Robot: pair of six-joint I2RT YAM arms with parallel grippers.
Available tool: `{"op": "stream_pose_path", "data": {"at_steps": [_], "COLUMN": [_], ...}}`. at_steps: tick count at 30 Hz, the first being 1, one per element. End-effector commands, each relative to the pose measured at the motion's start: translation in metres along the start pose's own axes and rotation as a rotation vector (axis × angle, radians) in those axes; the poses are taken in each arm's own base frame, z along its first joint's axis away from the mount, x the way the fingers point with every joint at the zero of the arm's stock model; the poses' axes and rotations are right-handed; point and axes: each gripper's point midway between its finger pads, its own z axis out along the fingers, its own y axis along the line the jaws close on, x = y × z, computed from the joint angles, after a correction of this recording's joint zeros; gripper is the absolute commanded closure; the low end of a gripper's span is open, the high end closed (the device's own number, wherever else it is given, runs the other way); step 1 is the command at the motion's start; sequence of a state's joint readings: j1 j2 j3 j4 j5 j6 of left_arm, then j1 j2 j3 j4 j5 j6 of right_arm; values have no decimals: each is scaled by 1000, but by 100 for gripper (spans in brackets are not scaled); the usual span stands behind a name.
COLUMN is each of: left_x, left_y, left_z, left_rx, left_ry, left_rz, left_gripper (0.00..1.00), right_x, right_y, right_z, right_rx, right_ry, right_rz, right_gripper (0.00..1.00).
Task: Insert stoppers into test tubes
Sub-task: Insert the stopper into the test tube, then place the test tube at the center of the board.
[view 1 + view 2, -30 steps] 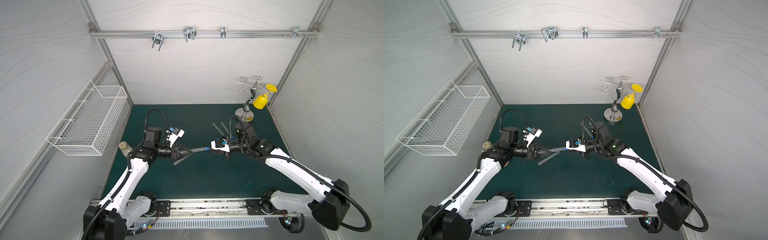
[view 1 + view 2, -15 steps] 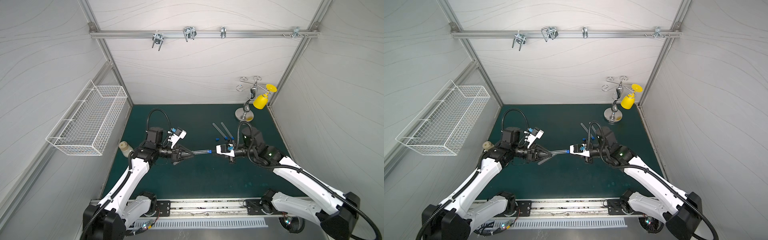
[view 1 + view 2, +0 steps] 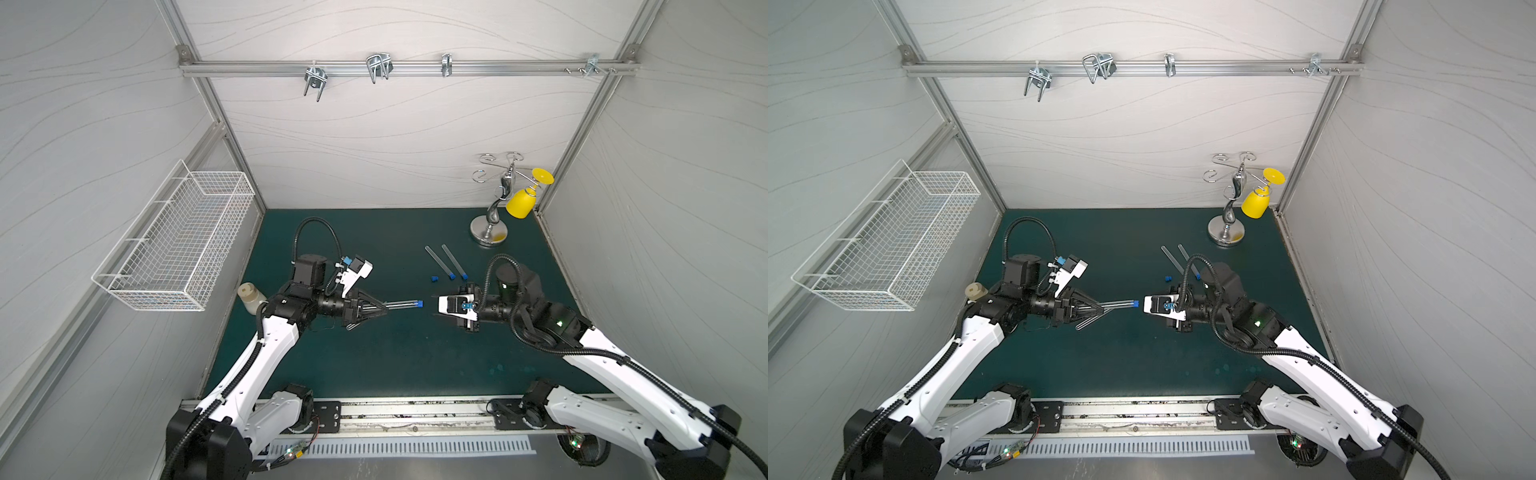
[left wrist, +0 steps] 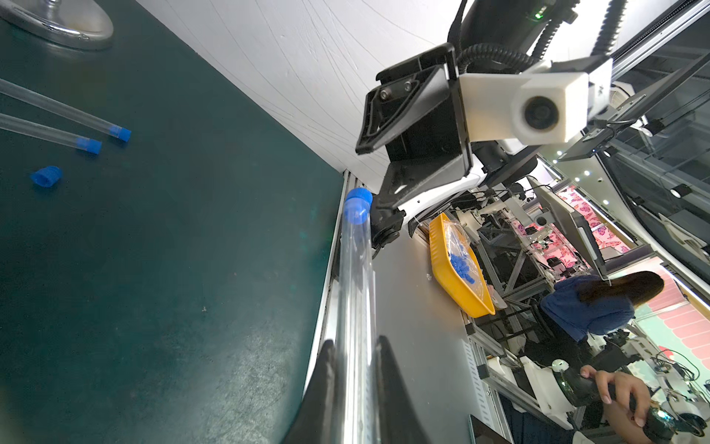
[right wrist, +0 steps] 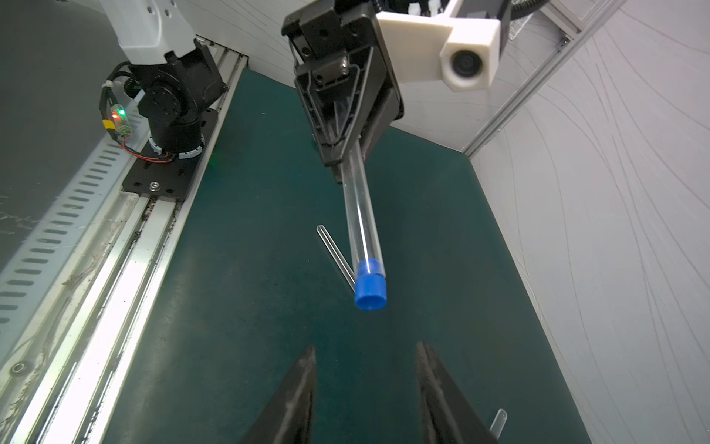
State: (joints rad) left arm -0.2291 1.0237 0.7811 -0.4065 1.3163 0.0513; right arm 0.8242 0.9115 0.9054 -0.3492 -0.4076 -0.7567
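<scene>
My left gripper (image 3: 386, 307) (image 4: 355, 346) is shut on a clear test tube (image 3: 401, 305) (image 4: 355, 288), held level above the green mat. A blue stopper (image 3: 420, 304) (image 5: 370, 292) sits in the tube's mouth. My right gripper (image 3: 435, 308) (image 5: 367, 350) faces that stopper a short gap away, open, with nothing between its fingers. Two more test tubes (image 3: 436, 261) (image 3: 453, 259) lie at the back right of the mat, each with a blue stopper in its near end. A loose stopper (image 3: 434, 278) (image 4: 47, 176) lies beside them. An empty test tube (image 5: 334, 250) lies on the mat under the held one.
A cream-capped bottle (image 3: 249, 295) stands by the left arm's elbow. A metal stand (image 3: 490, 224) with a yellow cup (image 3: 521, 203) is in the back right corner. A wire basket (image 3: 178, 241) hangs on the left wall. The arms' rail (image 3: 395, 411) runs along the front edge.
My right gripper has opened and drawn back to the right, leaving the blue stopper in the held tube. The left gripper keeps its hold and has hardly moved.
</scene>
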Motion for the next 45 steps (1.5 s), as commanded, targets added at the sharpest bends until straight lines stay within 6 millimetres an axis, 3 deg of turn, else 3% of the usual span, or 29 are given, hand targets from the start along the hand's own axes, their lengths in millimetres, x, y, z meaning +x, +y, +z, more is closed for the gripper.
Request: {"op": "stream_pose_path", "data": {"at_steps": [1,14,34,36,44,45], "left_x": [-10,-10,-10,-10,-15,-16], "left_y": [-5,-7,-4,-3,11,14], "left_z": [-2,-3,-2,-2,-8,-11], "left_rx": [-1,5,-6,-13,-108,-132], "left_ry": [-12,-14,-15,-15,-34,-41], "left_rz": [60,62,56,54,49,49], "left_gripper": [100,100,98,88,26,22], "right_x": [-6,-10,-16,-15,-1,3], "right_y": [0,-7,-8,-9,-15,-17], "right_z": [6,42,50,50,48,47], "right_rx": [-15,-53,-78,-77,-41,-29], "right_ry": [13,39,29,29,29,28], "right_rz": [-42,-71,-57,-55,17,36], "right_gripper": [54,54,91,91,91,92]}}
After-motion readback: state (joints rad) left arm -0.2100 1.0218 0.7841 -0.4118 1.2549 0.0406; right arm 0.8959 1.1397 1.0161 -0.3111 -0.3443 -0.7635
